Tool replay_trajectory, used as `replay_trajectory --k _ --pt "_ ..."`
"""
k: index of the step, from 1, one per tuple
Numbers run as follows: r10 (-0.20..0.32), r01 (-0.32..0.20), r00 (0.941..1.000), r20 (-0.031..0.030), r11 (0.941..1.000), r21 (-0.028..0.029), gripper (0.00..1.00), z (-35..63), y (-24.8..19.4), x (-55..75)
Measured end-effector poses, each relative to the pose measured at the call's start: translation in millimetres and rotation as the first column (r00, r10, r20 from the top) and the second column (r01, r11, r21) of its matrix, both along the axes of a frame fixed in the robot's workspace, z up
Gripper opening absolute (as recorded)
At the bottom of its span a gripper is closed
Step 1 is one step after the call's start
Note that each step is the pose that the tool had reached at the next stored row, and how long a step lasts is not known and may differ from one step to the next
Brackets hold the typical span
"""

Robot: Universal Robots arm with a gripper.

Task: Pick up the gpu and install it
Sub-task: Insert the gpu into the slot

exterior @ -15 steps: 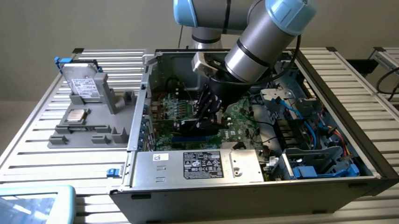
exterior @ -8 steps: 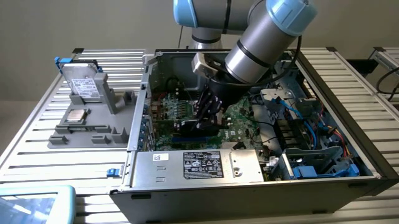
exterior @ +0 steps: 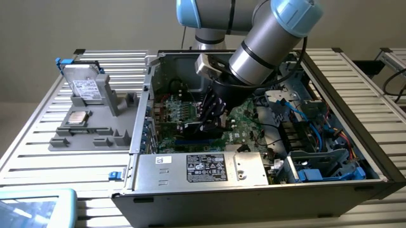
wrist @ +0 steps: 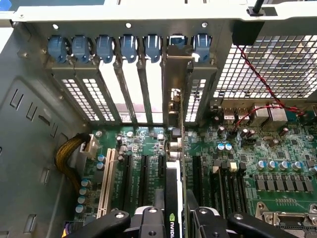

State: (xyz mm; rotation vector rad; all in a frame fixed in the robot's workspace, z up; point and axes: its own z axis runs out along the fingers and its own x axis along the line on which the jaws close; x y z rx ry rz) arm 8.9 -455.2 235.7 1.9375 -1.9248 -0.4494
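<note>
pincer [wrist: 174, 223]: pinching the graphics card [wrist: 173, 186] by its faces | card: between the jaws, edge-on, its bracket [wrist: 177, 84] ahead by the case [wrist: 29, 148] back openings, above the main board [wrist: 277, 163] | risk: a tilted or offset card could miss its slot, jamming the bracket or bending contacts

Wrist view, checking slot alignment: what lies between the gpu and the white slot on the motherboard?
Empty black expansion slots, side by side on the motherboard, lie between the gpu and the white slot; the wrist view shows it.
</note>
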Motion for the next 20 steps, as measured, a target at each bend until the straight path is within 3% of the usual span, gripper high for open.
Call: replay_trajectory --k 5,14,20 --pt "0.000 0.000 1.0000 0.0000 1.0000 0.0052 0.27 0.0 -2.6 0.4" --pt "-0.003 0.003 1.0000 0.0000 1.0000 0.0057 0.27 0.0 -2.6 3.8" --pt "-0.012 0.012 0.9999 -0.0001 0.9999 0.0058 0.27 -0.1 -0.2 3.2"
